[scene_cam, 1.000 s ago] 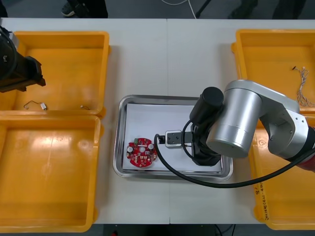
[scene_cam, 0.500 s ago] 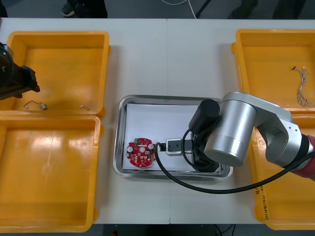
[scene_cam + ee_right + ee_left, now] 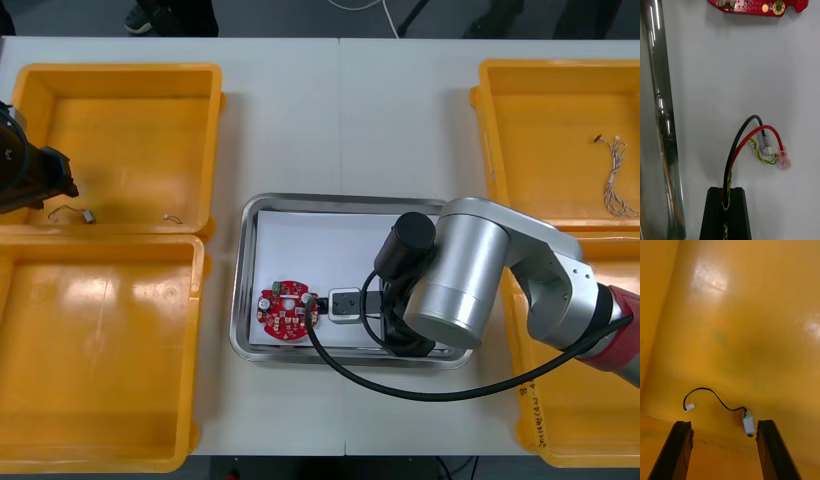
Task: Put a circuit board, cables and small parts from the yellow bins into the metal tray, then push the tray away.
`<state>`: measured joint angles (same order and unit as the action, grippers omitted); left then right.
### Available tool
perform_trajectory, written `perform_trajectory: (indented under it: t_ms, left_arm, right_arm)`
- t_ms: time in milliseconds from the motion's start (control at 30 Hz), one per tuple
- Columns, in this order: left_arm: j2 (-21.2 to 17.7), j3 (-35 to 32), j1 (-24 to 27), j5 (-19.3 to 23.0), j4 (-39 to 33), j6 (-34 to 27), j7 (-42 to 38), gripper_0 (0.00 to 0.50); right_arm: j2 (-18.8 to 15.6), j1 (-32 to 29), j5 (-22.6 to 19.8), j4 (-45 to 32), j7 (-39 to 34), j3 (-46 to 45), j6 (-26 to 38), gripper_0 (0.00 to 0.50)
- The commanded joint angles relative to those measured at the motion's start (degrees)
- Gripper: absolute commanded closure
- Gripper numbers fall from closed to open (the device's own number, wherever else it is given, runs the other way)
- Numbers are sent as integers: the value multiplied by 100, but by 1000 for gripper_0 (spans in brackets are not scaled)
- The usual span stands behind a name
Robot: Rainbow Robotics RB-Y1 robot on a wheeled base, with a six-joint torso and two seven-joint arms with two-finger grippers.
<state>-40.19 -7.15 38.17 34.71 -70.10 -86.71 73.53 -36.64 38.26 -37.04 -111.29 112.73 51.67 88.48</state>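
In the front view, a rectangular metal tray (image 3: 243, 290) with a shiny rolled rim, rounded corners and a flat white inside is seen at the middle of the light table (image 3: 380, 120), between four smooth, glossy yellow plastic bins (image 3: 205, 150). A round red circuit board (image 3: 288, 310), studded with small components, lies flat in the tray's near-left part. The tray's right half is covered from above by the right arm (image 3: 455, 285), a brushed silver cylinder with black joints. A thin pale twisted cable (image 3: 615, 180) is left in the far right bin. The left gripper (image 3: 58, 182) is held over the far left bin, near a small metal part (image 3: 86, 214) with a thin dark wire.

In the right wrist view, the right gripper (image 3: 725, 193) is shown with its flat black fingers pressed together on a bundle of thin cables (image 3: 741, 150): one black, one red, and a twisted yellow-and-green pair. The bundle arches out and comes down on the white floor, ending in a white plug and a clear pinkish sleeve. The board's edge is seen well beyond it, and the mirror-like rim runs alongside.

In the left wrist view, the left gripper's fingers are spread wide. The boxy metal part lies on the glossy floor just inside one fingertip, and its curved wire ends in a white plug near the other.
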Motion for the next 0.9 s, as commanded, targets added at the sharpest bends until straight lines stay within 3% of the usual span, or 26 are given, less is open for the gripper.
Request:
perform_trajectory:
  t_ms: [33,100,167,233,267,300,333,700,900]
  left_arm:
    - [-270,91,269,-25,84,146,390,0]
    - [-270,179,269,-17,102,207,364,0]
    - [-270,240,269,-8,137,251,347,0]
    - [-270,319,269,1,190,313,320,0]
    - [-270,337,269,1,207,330,311,0]
    - [-270,363,269,10,225,374,311,0]
    - [-261,390,269,10,251,418,303,0]
    - [-218,425,331,80,471,445,276,0]
    - [-218,416,753,203,1077,278,250,0]
  right_arm:
    - [131,-55,56,-50,-234,80,55,500]
    - [139,-64,92,-59,-269,80,73,465]
    - [148,-64,153,-59,-277,80,73,369]
    - [183,-64,276,-50,-286,80,73,205]
    - [192,-64,303,-50,-286,80,73,155]
    - [201,-64,355,-50,-295,80,73,46]
    - [227,-64,417,-59,-295,80,73,0]
    - [262,-55,637,-50,-304,71,90,0]
    - [254,-55,259,-59,-313,-96,213,0]
